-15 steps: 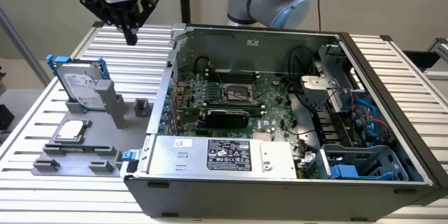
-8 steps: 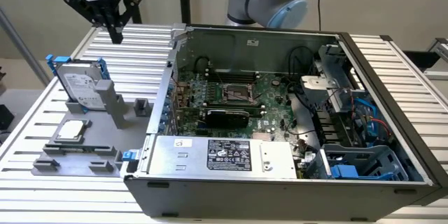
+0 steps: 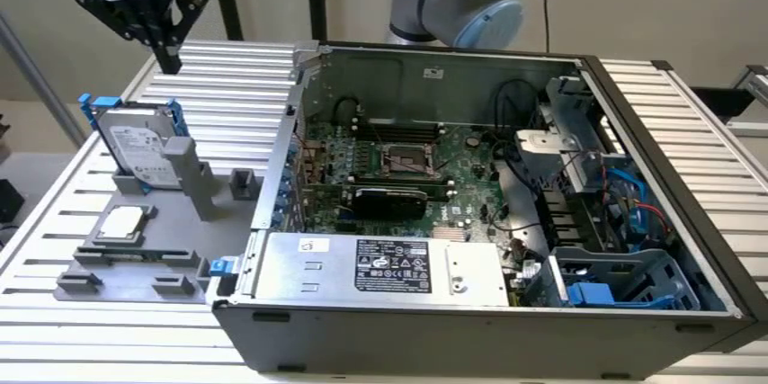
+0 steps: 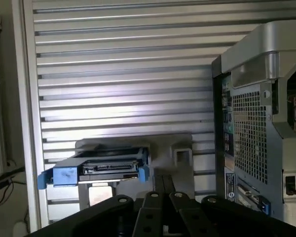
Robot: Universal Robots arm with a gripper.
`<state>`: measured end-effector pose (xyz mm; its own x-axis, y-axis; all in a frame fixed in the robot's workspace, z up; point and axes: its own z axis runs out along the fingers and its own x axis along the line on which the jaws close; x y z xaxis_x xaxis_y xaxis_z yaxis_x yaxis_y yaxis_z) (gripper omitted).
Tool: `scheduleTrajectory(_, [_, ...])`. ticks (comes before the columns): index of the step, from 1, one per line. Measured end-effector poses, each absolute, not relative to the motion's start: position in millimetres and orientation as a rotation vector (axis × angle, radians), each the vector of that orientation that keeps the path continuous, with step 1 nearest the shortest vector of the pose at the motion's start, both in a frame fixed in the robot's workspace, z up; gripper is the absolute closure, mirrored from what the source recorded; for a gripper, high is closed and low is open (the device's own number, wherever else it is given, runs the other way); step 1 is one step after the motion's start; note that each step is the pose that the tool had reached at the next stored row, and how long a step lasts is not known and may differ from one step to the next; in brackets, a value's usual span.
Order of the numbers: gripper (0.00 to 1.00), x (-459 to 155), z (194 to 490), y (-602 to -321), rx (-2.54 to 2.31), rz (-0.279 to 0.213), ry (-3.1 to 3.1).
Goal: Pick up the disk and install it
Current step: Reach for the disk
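At the bottom of the exterior view, closest to you, sat the open computer case [image 3: 480,334] with its grey power-supply box [image 3: 397,267]. Just left of it was the grey holder [image 3: 120,269] with the small CPU chip [image 3: 124,222] lying flat in it. Further back on the left the disk [image 3: 138,146] stood on edge in that holder, blue carrier and all, outside the case. Way up in the upper left your gripper [image 3: 168,60] hung above and behind the disk, clear of it, fingers pinched together on nothing.

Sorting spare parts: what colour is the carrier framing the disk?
Bright blue; the carrier around the disk shows best in the exterior view.
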<state>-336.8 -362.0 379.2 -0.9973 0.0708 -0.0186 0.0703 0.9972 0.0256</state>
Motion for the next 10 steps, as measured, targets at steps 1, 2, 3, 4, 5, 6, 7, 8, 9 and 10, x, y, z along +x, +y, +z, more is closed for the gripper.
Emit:
scheduleTrajectory(1, [1.00, -341.3, 378.9, -361.7, 0.110, 0.038, 3.121])
scheduleTrajectory(2, [1.00, -345.8, 378.5, -361.5, 0.110, 0.038, 3.121])
scheduleTrajectory(3, [1.00, -350.3, 378.2, -361.3, 0.110, 0.037, 3.122])
scheduleTrajectory(4, [1.00, -354.9, 377.8, -361.1, 0.110, 0.037, 3.123])
scheduleTrajectory(5, [1.00, -359.4, 377.4, -360.9, 0.110, 0.036, 3.124])
scheduleTrajectory(6, [1.00, -364.4, 377.0, -360.7, 0.110, 0.036, 3.124])
scheduleTrajectory(7, [1.00, -368.8, 376.6, -360.5, 0.110, 0.035, 3.125])
scheduleTrajectory(8, [1.00, -373.1, 376.3, -360.4, 0.110, 0.035, 3.126])
scheduleTrajectory(9, [1.00, -377.7, 375.9, -360.2, 0.110, 0.034, 3.127])
scheduleTrajectory(10, [1.00, -382.2, 375.4, -360.1, 0.110, 0.034, 3.128])
